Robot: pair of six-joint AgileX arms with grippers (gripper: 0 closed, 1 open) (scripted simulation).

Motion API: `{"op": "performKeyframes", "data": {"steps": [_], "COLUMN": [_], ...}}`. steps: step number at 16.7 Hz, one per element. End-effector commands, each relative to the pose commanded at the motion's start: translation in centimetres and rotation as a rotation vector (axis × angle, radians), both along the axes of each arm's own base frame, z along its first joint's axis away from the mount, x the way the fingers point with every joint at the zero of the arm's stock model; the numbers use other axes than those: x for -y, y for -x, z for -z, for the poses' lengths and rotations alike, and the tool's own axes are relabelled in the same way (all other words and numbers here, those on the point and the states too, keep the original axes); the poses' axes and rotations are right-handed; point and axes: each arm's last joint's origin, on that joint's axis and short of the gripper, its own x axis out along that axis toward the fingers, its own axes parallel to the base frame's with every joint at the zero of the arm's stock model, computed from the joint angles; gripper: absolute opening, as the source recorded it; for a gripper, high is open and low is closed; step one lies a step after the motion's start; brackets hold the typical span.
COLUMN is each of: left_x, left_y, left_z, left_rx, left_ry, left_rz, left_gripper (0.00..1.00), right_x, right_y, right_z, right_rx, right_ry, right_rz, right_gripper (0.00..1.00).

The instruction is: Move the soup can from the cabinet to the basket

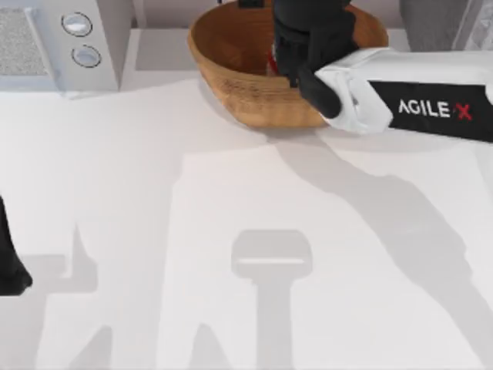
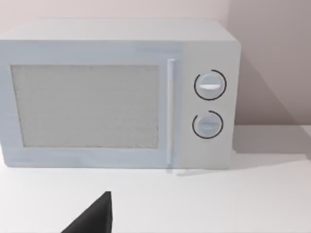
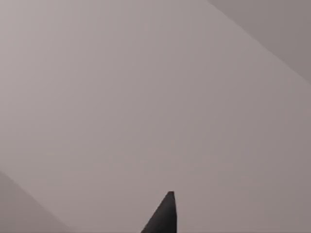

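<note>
- Right claw (image 1: 286, 58) hangs above the tan woven oval basket (image 1: 231, 73); I cannot tell how far it is parted.
- Small red soup can (image 1: 272, 63) peeks beside it, within the basket.
- Left arm sits parked at the white bench's (image 1: 154, 193) left edge.

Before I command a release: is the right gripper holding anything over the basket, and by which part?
Cannot be told. The right gripper is over the basket, with a red sliver beside it; the arm hides any hold.

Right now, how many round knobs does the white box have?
2. Both sit on the microwave's front panel, beside the door: one knob above, the other knob directly below it.
</note>
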Motion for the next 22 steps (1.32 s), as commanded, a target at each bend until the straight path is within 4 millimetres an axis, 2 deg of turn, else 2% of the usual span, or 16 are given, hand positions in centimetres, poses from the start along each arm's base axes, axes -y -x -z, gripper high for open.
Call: {"op": "performKeyframes", "data": {"steps": [3, 4, 22], "left_x": [0.0, 0.0, 0.0], "left_y": [0.0, 0.0, 0.0], "left_z": [0.0, 0.0, 0.0], "left_rx": [0.0, 0.0, 0.0], "left_ry": [0.0, 0.0, 0.0], "left_rz": [0.0, 0.0, 0.0], "left_gripper": [1.0, 1.0, 1.0], "right_x": [0.0, 0.0, 0.0], "right_y": [0.0, 0.0, 0.0], "right_z": [0.0, 0.0, 0.0], "right_rx": [0.0, 0.0, 0.0], "right_ry": [0.0, 0.0, 0.0], "right_rz": [0.0, 0.0, 0.0], "right_gripper": [0.98, 1.0, 1.0]}}
